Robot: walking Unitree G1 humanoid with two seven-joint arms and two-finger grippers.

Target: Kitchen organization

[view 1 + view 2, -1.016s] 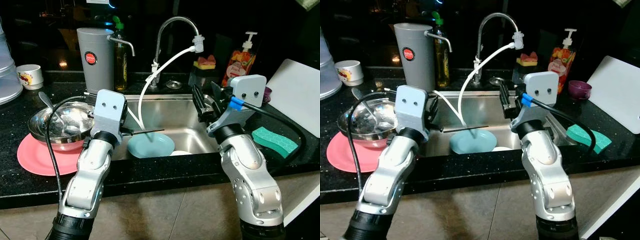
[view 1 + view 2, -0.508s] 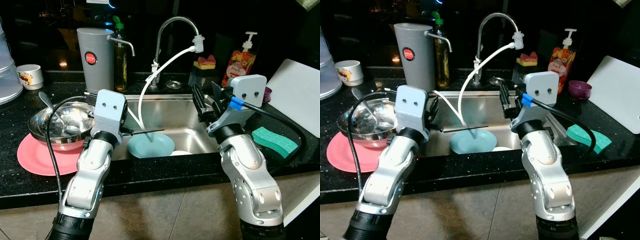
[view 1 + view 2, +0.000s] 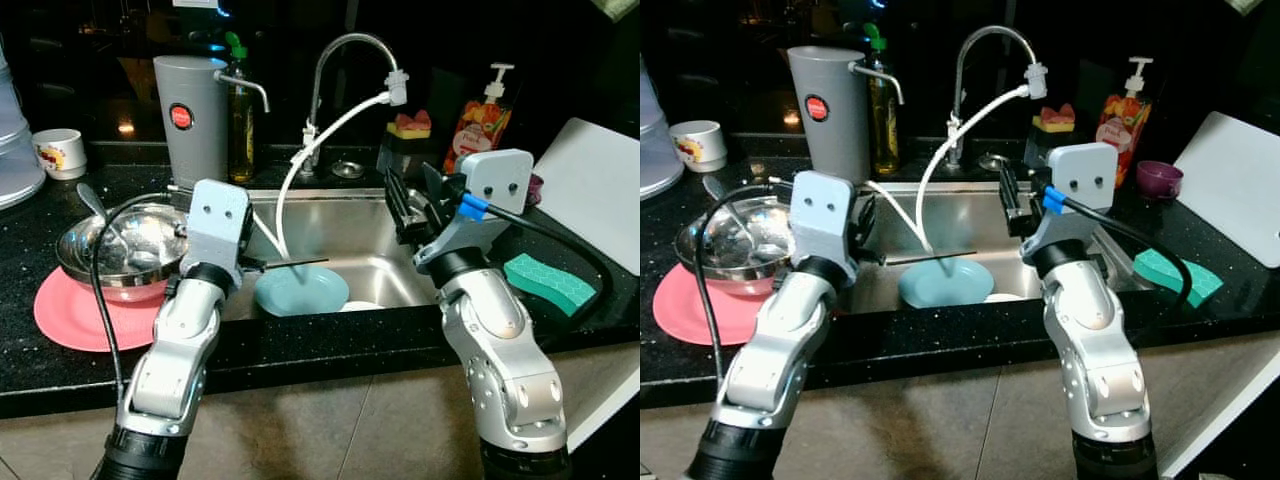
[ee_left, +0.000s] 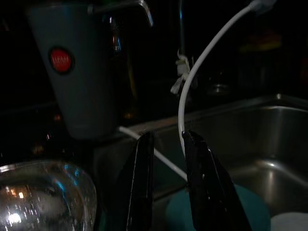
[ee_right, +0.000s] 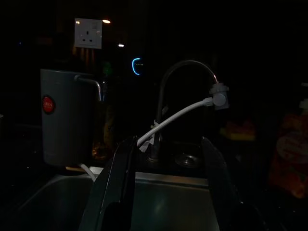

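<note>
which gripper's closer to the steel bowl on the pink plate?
Left. The left gripper hangs at the sink's left edge, right beside the steel bowl. The right gripper is over the sink's right side, across the basin from it.

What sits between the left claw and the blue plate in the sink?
The white hose hangs from the tap into the sink, just ahead of the left claw and above the blue plate. A thin dark stick is also in the way.
</note>
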